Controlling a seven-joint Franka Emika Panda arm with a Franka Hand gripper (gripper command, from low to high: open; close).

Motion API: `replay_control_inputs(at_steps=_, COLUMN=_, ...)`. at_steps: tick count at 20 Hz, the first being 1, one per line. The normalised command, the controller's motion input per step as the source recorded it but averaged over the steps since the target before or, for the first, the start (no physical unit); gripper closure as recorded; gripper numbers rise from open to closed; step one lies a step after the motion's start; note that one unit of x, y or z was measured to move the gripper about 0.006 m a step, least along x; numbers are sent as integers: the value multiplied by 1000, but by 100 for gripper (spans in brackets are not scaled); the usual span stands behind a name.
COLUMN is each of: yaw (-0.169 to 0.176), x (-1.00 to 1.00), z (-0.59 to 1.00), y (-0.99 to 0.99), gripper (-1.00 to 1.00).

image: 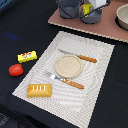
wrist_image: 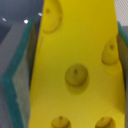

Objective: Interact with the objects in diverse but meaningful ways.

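Found the yellow cheese wedge [image: 87,8] at the far edge of the exterior view, held at the mouth of the blue-grey pot [image: 91,17], with the gripper [image: 96,6] reaching in beside it from the exterior view's right. The jaws were clamped on the wedge, though the fingertips were hidden at that edge of the frame. In the wrist view, saw almost nothing but the same cheese wedge [wrist_image: 75,70], very close and blurred, its yellow face dotted with round dimples. Noted the gripper's teal-edged grey fingers [wrist_image: 15,80] on both sides of it. Made out a second dark-grey vessel [image: 69,8] just beside the pot toward the exterior view's left, both standing on a brownish-pink board [image: 75,24], with a pale bowl [image: 123,17] at the board's other end. Nearer the camera, found a striped placemat [image: 95,95] laid on the black table [image: 115,100], bearing a round beige plate [image: 68,66] set between a knife [image: 78,56] and a fork [image: 63,80], both orange-handled. Spotted the orange-brown bread loaf [image: 39,90] on the mat's near corner. Off the mat, toward the exterior view's left, saw the yellow red-marked packet [image: 27,56] and the red tomato [image: 15,70] near each other on the table, not touching.
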Motion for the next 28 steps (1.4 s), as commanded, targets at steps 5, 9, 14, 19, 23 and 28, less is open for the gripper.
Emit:
replay_control_inputs(at_steps=5, yaw=9, x=372, z=222, y=750, gripper=100)
replay_control_inputs(at_steps=9, yaw=0, x=401, z=209, y=700, gripper=100)
replay_control_inputs(at_steps=14, yaw=0, x=446, z=158, y=530, gripper=100)
replay_control_inputs(at_steps=19, yaw=0, x=401, z=24, y=335, gripper=-100)
replay_control_inputs(at_steps=23, yaw=0, x=321, z=0, y=245, gripper=-100)
replay_control_inputs(at_steps=28, yaw=0, x=310, z=220, y=305, gripper=-100)
